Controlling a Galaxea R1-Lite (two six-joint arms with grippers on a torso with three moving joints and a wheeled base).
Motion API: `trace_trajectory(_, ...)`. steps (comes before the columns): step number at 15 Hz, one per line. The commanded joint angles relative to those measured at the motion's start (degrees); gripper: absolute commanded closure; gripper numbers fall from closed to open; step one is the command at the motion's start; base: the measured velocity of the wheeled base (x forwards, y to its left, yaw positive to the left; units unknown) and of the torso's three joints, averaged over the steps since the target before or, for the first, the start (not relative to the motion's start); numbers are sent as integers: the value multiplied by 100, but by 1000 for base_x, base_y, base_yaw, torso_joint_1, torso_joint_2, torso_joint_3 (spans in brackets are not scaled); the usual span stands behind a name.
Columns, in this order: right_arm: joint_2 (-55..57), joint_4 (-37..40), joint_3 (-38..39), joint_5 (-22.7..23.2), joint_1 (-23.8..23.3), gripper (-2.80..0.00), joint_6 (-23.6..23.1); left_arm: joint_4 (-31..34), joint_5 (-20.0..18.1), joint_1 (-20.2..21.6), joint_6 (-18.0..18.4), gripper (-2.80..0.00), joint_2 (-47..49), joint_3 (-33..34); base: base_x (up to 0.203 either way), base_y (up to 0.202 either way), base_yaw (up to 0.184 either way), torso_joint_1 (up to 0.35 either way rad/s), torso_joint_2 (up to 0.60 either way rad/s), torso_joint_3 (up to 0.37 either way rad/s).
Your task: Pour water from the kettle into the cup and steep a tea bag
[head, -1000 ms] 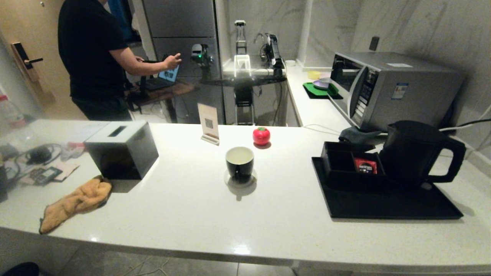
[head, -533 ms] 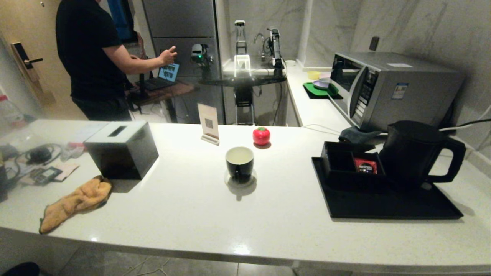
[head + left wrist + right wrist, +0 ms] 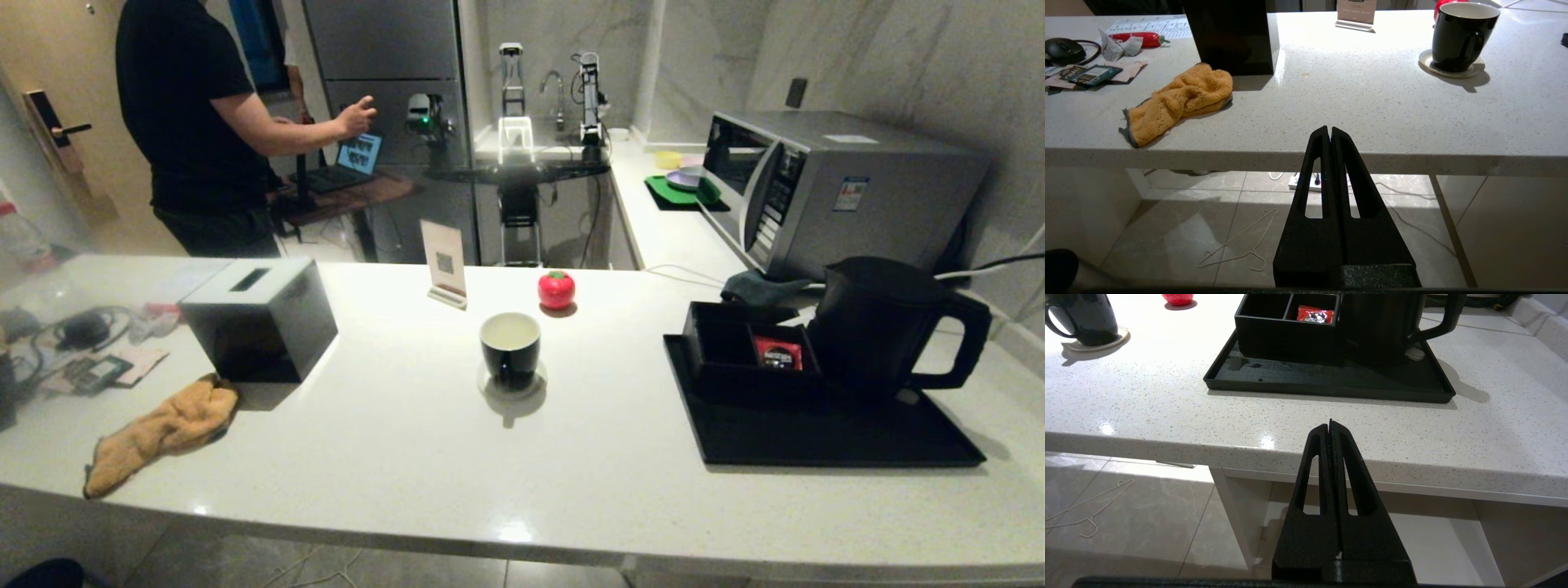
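The matte black kettle point(image 3: 886, 327) stands on a black tray point(image 3: 824, 433) at the right, handle pointing right; the right wrist view shows the kettle point(image 3: 1380, 330) too. The glossy black cup point(image 3: 510, 347), white inside, sits on a coaster mid-counter and also shows as the cup point(image 3: 1461, 34) in the left wrist view. A red packet point(image 3: 778, 353) lies in the low black compartment box point(image 3: 718, 347). My left gripper point(image 3: 1329, 130) and right gripper point(image 3: 1330, 424) hang shut and empty before the counter's front edge, out of the head view. Water in the cup cannot be made out.
A black tissue box point(image 3: 260, 318) and an orange cloth point(image 3: 163, 429) lie at the left. A red tomato-shaped object point(image 3: 556, 289) and a card stand point(image 3: 444, 263) sit behind the cup. A microwave point(image 3: 833, 192) is at the back right. A person point(image 3: 204, 122) stands beyond the counter.
Only the person behind the counter shifted an arm, and a device by the far sink has turned upright. The cup, kettle and counter objects have not moved.
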Motion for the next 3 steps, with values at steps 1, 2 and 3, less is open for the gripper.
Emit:
trace_trajectory(1, 7, -1, 0, 1, -3, 0, -3, 2, 0, 1, 2, 0, 5, 0, 0, 0, 0, 0, 0, 0)
trace_trajectory(2, 7, 8, 0, 10, 6, 0, -20, 2, 0, 1, 2, 0, 5, 0, 0, 0, 0, 0, 0, 0)
trace_trajectory(3, 7, -1, 0, 10, 6, 0, -20, 2, 0, 1, 2, 0, 5, 0, 0, 0, 0, 0, 0, 0)
